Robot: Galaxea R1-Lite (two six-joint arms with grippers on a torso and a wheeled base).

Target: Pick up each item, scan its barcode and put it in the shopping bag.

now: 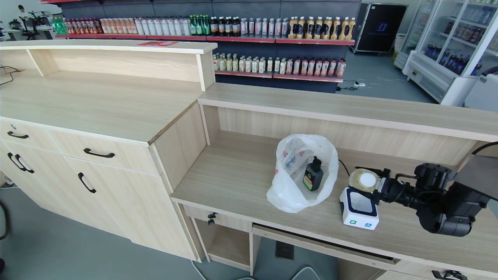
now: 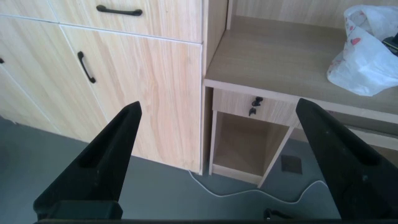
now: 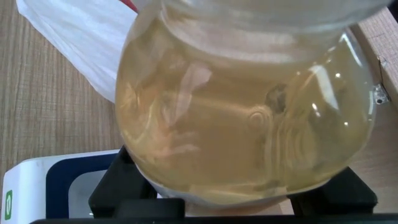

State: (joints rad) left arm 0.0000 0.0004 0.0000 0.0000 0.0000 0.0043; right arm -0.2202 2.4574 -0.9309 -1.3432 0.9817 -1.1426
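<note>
Head view: a pale wooden cabinet (image 1: 116, 182) stands left of a lower wooden table (image 1: 241, 175). On the table sits a white shopping bag (image 1: 290, 192), open at the top. Just right of it lies a white scanner (image 1: 360, 213) with a blue-rimmed window. The right jaws pinch a white-lidded jar (image 1: 363, 180) over the scanner's far edge. A dark bottle (image 1: 313, 175) stands inside the bag. Right wrist view adds pale yellow liquid inside the glass jar, scanner beneath. Left wrist view shows the left jaws spread wide, empty, above the floor beside the cabinet.
</note>
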